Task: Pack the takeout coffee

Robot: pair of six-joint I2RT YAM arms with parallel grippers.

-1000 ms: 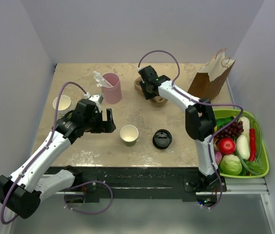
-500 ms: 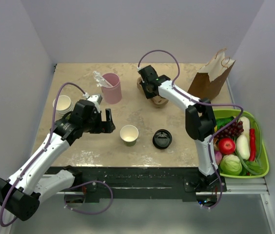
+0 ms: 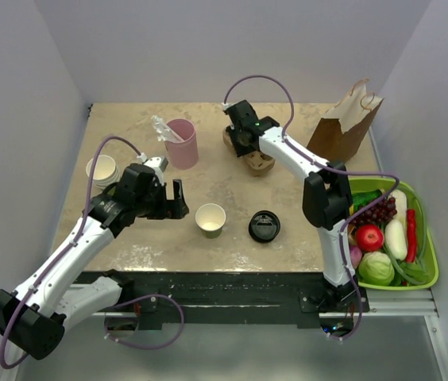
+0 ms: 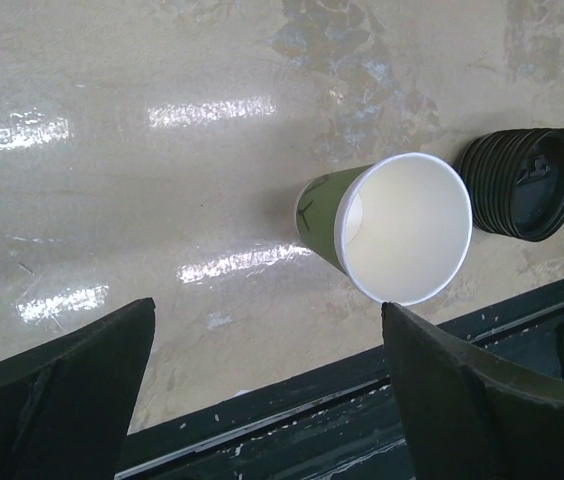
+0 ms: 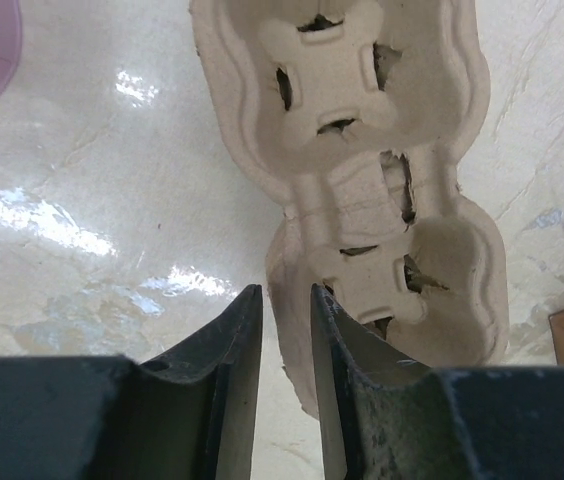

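The cup (image 3: 210, 220) stands upright on the tabletop (image 3: 232, 194) near the front edge, w/ no lid on. A stack of black lids stands just beside it, toward the right arm. The left fingers (image 4: 62, 400) are spread wide and hold nothing, hovering just left of the cup and pointed at it. The right fingers (image 5: 212, 370) sit at the near left edge of the cardboard cup tray (image 5: 362, 180), w/ only a thin slit between them. Can't tell if they pinch the tray rim or just hang over it.

Risks, as I judge them:
- Cup is open, so a hard squeeze could dent the paper wall or tip it.
- An approach that's too low could knock it into the lids.
- If it gets packed w/o a lid, any contents could spill; nothing visible inside, though.
- A thin grip on the tray rim could slip or tear the pulp.
- Paper bag (image 3: 341, 127) is well apart from the cup, so it's a long carry.

Vs 1 s ago: the right wrist has shifted off the tray a bit, so more tray shows from the top view. The left arm barely moved. Cup and lids are in the same spots.
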